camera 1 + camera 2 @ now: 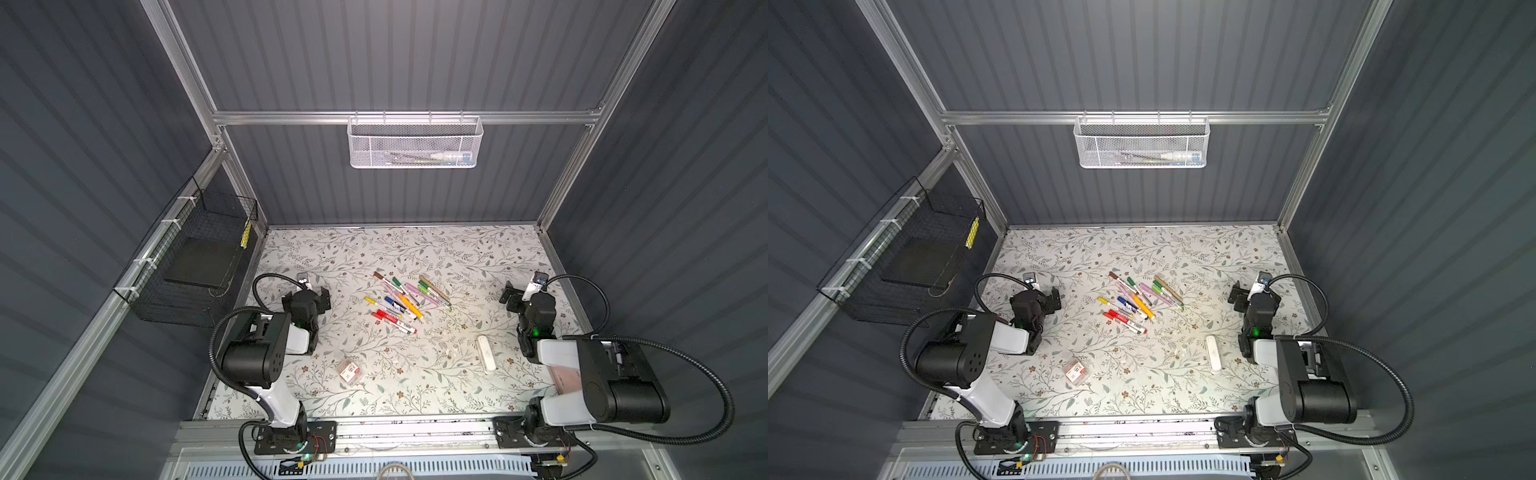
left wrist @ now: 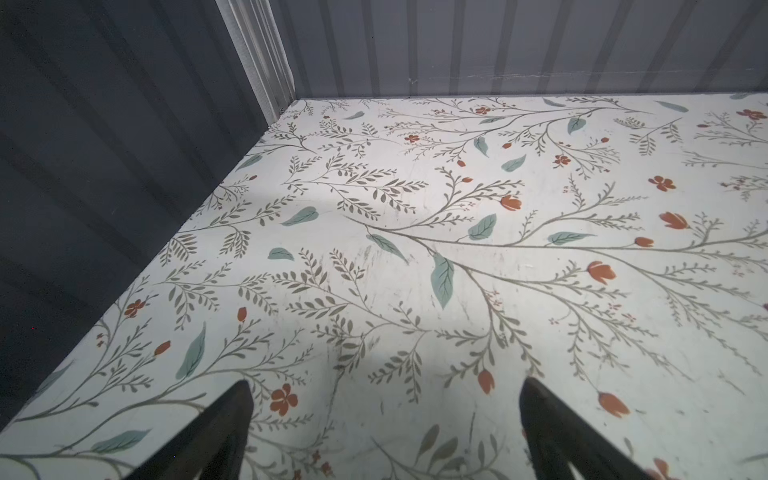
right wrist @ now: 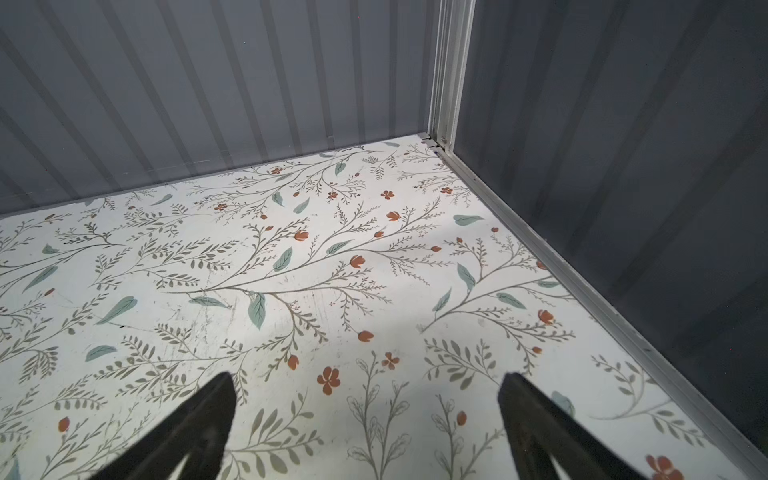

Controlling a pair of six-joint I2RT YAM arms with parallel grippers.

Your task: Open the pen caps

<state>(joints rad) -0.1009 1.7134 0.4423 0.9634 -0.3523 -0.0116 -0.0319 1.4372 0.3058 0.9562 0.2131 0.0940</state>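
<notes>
Coloured pens lie right of left gripper

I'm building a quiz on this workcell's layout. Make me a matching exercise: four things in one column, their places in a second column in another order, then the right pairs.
Things
1. pens
2. white case
3. small red-labelled box
4. white mesh basket

Places
A. hung on the back rail
B. on the table, beside the right arm
C. in the middle of the table
D. on the table, beside the left arm

Pairs: 1-C, 2-B, 3-D, 4-A
</notes>
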